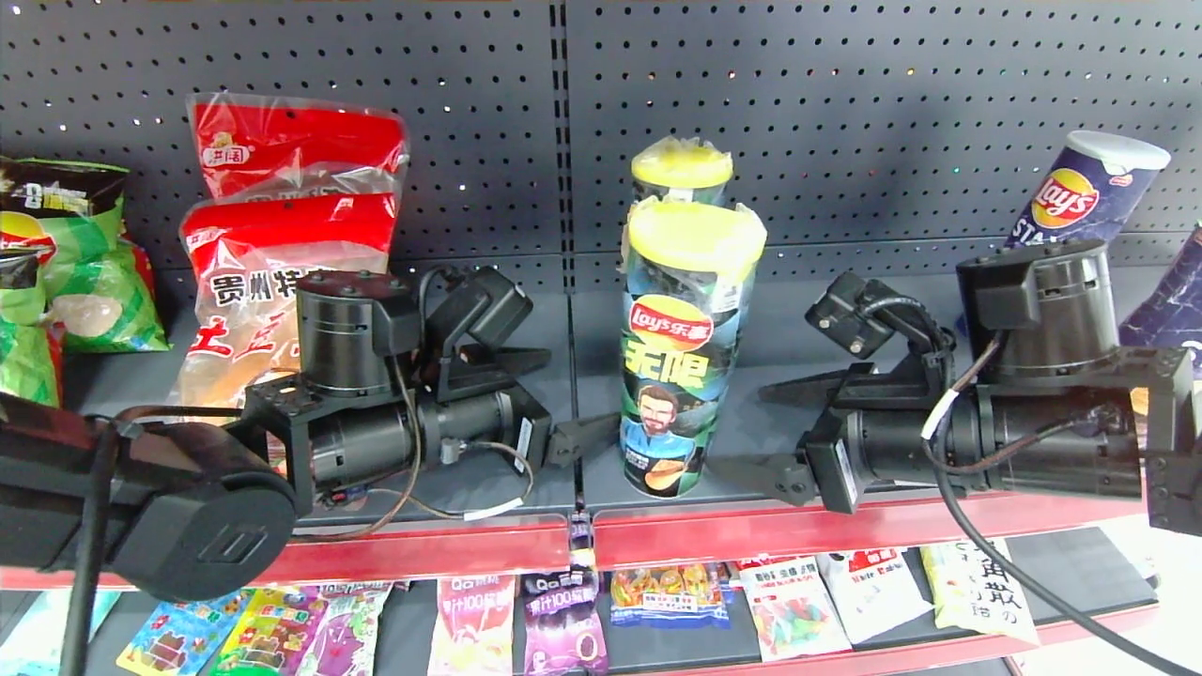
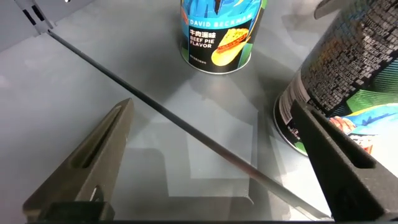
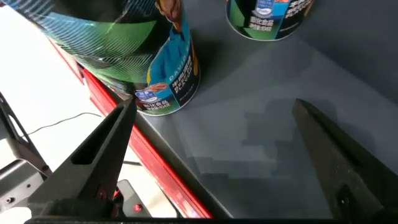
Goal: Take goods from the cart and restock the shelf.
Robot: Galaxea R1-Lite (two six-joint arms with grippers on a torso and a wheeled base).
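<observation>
A tall chip can (image 1: 690, 347) with a yellow lid stands upright near the front of the grey shelf (image 1: 526, 488). A second yellow-lidded can (image 1: 681, 169) stands right behind it. My left gripper (image 1: 582, 390) is open just left of the front can, one finger beside the can's base. My right gripper (image 1: 737, 430) is open just right of it. In the left wrist view, the left gripper (image 2: 211, 155) holds nothing, with the front can (image 2: 336, 81) outside one finger (image 2: 336, 162) and the rear can (image 2: 217, 37) farther off. In the right wrist view, the right gripper (image 3: 217, 149) is empty, beside the front can (image 3: 143, 56).
Red-and-white snack bags (image 1: 282, 235) and green bags (image 1: 56, 253) stand at the shelf's left. A blue chip can (image 1: 1089, 192) leans at the back right. The red shelf lip (image 1: 751, 530) runs along the front, with snack packets (image 1: 657, 601) on the shelf below.
</observation>
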